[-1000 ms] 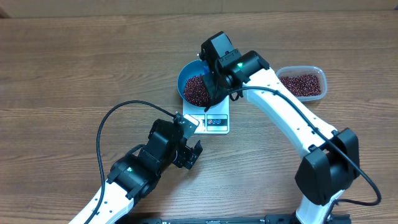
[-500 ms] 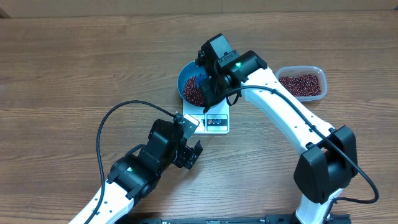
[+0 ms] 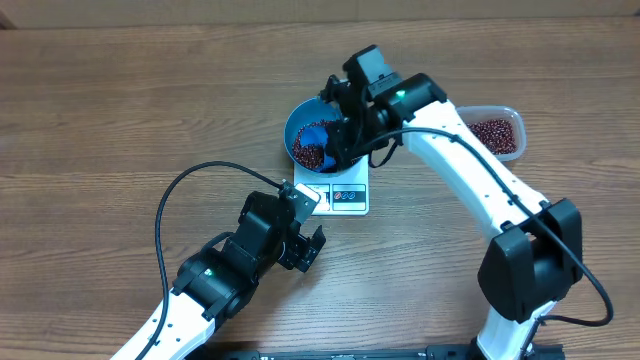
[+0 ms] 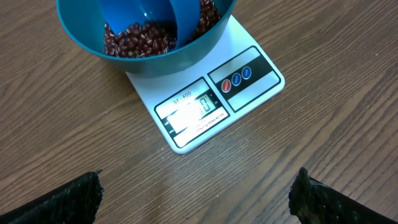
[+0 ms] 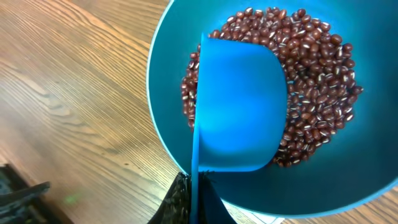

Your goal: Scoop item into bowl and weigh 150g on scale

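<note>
Step in hand: scooping beans up out of the bowl, judged from how the scoop sits in it.
Right gripper: the right gripper [image 5: 188,198] is clamped tight on the handle of the blue scoop [image 5: 239,106].
Scoop: dipped into the beans in the blue bowl [image 5: 157,93], cup tilted across the heap; no beans show on the face in view, so it looks yet to be filled.
Beans: the red-brown beans [image 5: 320,81] lie in a loose heap across the bowl's floor, with blue wall showing above them.
Bowl position: seated on the white kitchen scale [image 4: 249,93], covering its platform and leaving the front panel clear.
Display: the display [image 4: 191,112] is washed out by glare in the left wrist view; the reading cannot be told.
Supply: more beans sit in the clear plastic tub [image 3: 492,134], to the right of the scale on the wooden table [image 3: 100,100].
Left gripper: the left gripper [image 4: 196,196] hangs over the table in front of the scale, jaws wide apart, holding nothing.
Next move: lift the scoop clear of the bowl so that nothing presses on the scale, then check the weight.
If short of target: probably return to the tub and take smaller portions as the weight nears target.
</note>
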